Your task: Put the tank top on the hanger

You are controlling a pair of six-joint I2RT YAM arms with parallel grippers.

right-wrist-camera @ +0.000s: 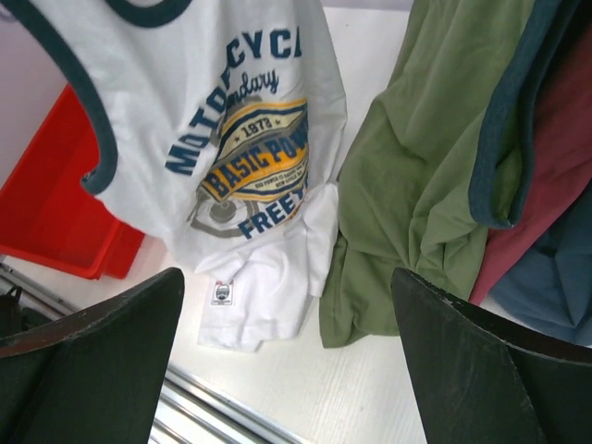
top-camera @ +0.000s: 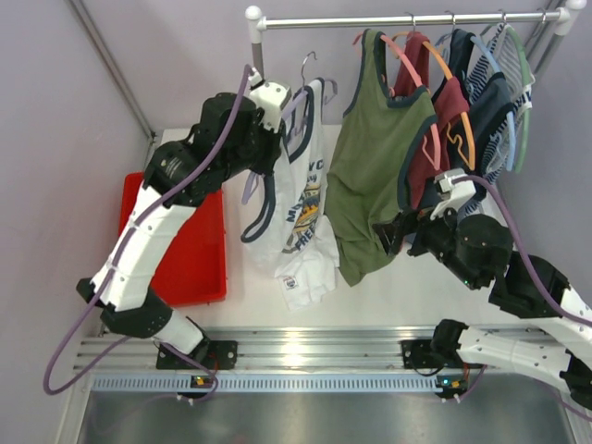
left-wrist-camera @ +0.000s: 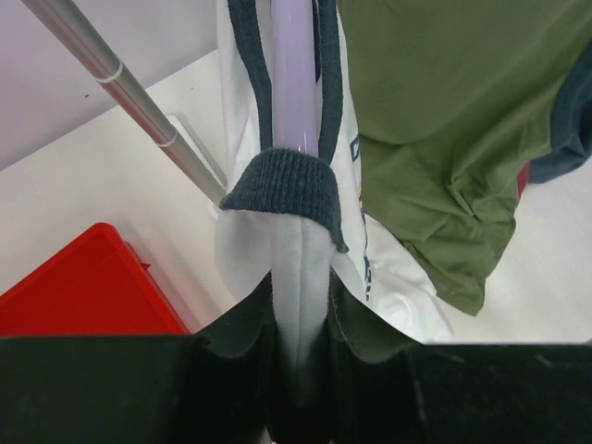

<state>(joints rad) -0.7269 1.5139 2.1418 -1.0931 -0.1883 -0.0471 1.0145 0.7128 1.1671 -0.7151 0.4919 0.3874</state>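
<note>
Above the left claw clenching a white navy-trimmed tank top, one strap caps the lavender plastic hanger; the other is on it too, clear of the released right claw.

The white tank top, navy-trimmed with a navy and yellow print, hangs upright left of centre. Its hem lies crumpled on the table. The pale lavender hanger runs through both shoulder straps, with its hook pointing up at the far side.
</note>
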